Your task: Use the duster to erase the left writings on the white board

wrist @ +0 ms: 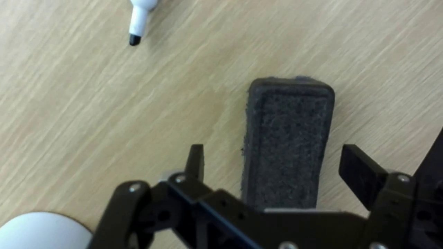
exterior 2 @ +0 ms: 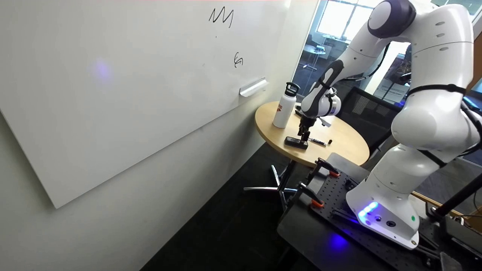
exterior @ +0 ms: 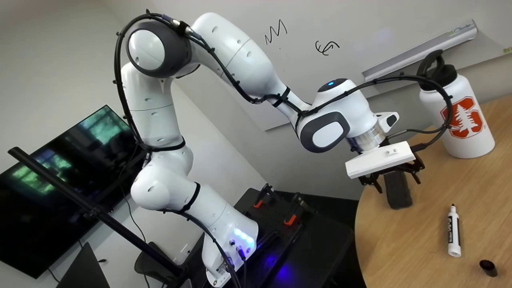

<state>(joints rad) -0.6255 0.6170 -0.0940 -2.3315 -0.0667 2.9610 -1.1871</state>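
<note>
The duster point(exterior: 398, 192), a black block with rounded corners, lies flat on the round wooden table point(exterior: 416, 248). It also shows in an exterior view point(exterior 2: 294, 142) and in the wrist view point(wrist: 290, 138), where its near end is hidden by the gripper. My gripper point(wrist: 274, 159) is open just above the duster, one finger on each side with gaps between. The gripper also shows in both exterior views point(exterior: 399, 186) point(exterior 2: 304, 137). The left writings, a black zigzag point(exterior: 276, 32) point(exterior 2: 221, 16), are on the white board point(exterior: 360, 20) point(exterior 2: 131, 94).
A curly scribble point(exterior: 327, 47) point(exterior 2: 238, 60) is on the board near the zigzag. A tray rail point(exterior: 420, 51) point(exterior 2: 253, 87) juts from the board. A white bottle point(exterior: 460, 120) point(exterior 2: 285, 110), a marker point(exterior: 453, 232) point(wrist: 139, 19) and its cap point(exterior: 488, 268) stand or lie on the table.
</note>
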